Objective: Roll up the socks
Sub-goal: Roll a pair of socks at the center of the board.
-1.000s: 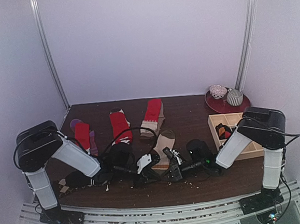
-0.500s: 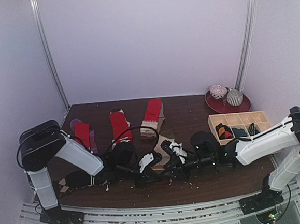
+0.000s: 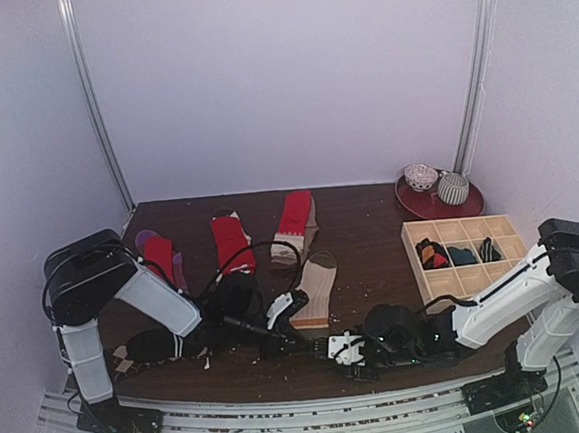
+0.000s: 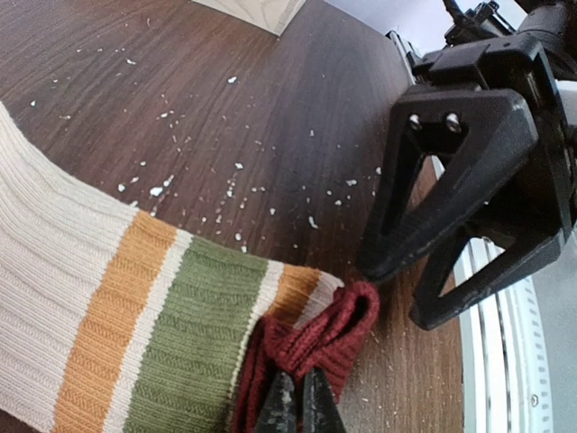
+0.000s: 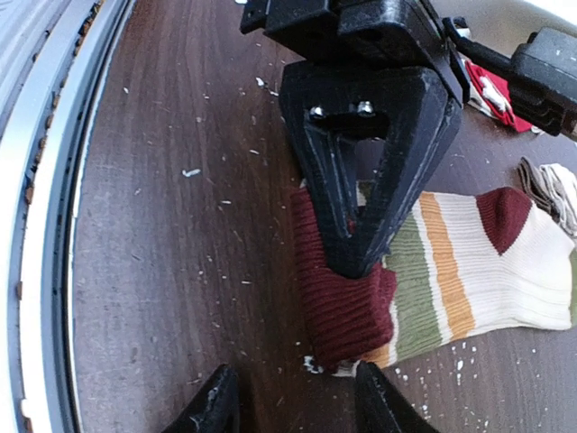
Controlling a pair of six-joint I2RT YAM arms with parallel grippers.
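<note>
As the overhead camera looks down, three red socks (image 3: 231, 243) lie in a row at the back. One beige banded sock (image 3: 317, 277) lies nearer, left of a wooden compartment tray (image 3: 470, 280). The left gripper (image 3: 295, 311) is at its near end, with the right gripper (image 3: 332, 350) just beside it.

Left wrist view: the left gripper (image 4: 297, 404) is pinched tight on the sock's maroon cuff (image 4: 315, 338), with white crumbs (image 4: 230, 189) scattered around.

Right wrist view: the right gripper (image 5: 293, 406) is spread wide and grasps nothing, while the left gripper's black body (image 5: 356, 257) covers part of the cuff.
</note>
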